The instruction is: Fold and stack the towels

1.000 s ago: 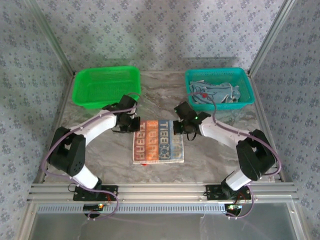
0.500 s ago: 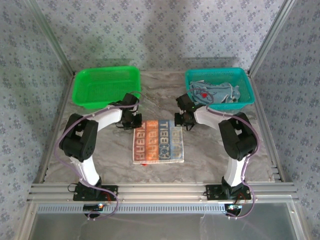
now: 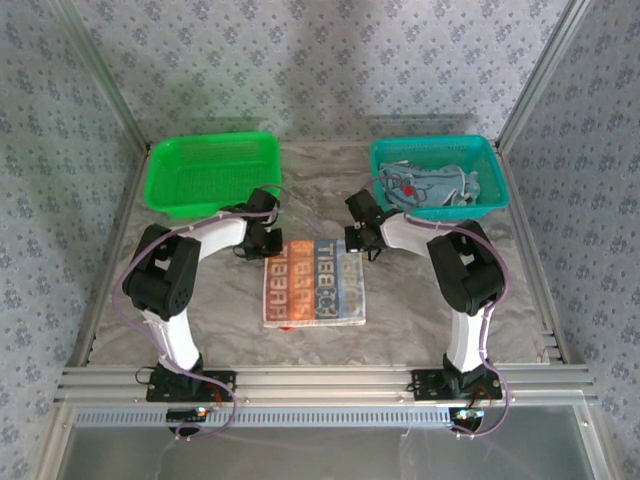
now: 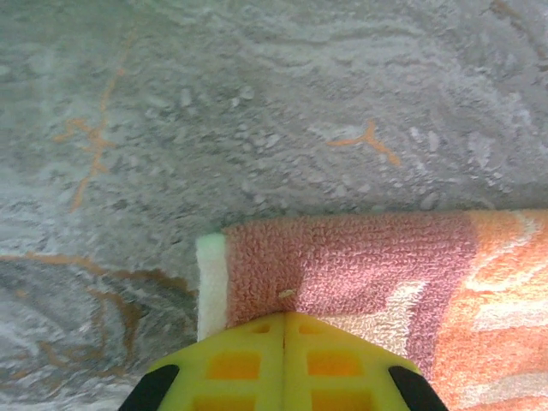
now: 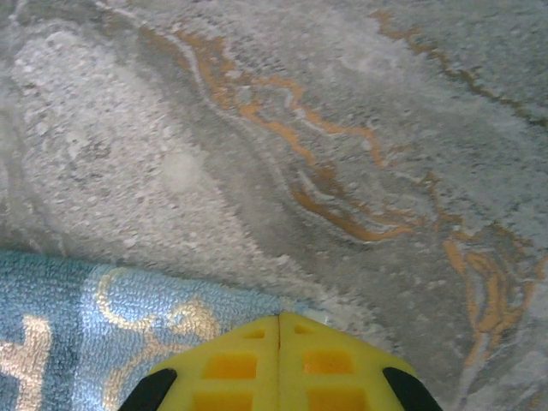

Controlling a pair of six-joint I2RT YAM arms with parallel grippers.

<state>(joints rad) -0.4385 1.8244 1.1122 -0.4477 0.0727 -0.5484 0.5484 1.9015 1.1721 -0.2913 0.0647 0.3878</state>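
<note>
Surface [image 3: 325, 175] lay bare between green basket [image 3: 190, 208] and teal basket [image 3: 470, 214], an open lane at the far middle. Striped towel [image 3: 314, 283] took the centre, flat and low. Left hand [image 3: 262, 243] and right hand [image 3: 358, 240], both closed, sat at its far corners and blocked them. Left arm [image 3: 165, 280] stood folded off the towel's left edge, right arm [image 3: 465, 275] off its right, with bare marble between each and the towel. Strip before the front rail [image 3: 320, 380] was open. Crumpled cloths [image 3: 430, 188] filled the teal basket's floor.
</note>
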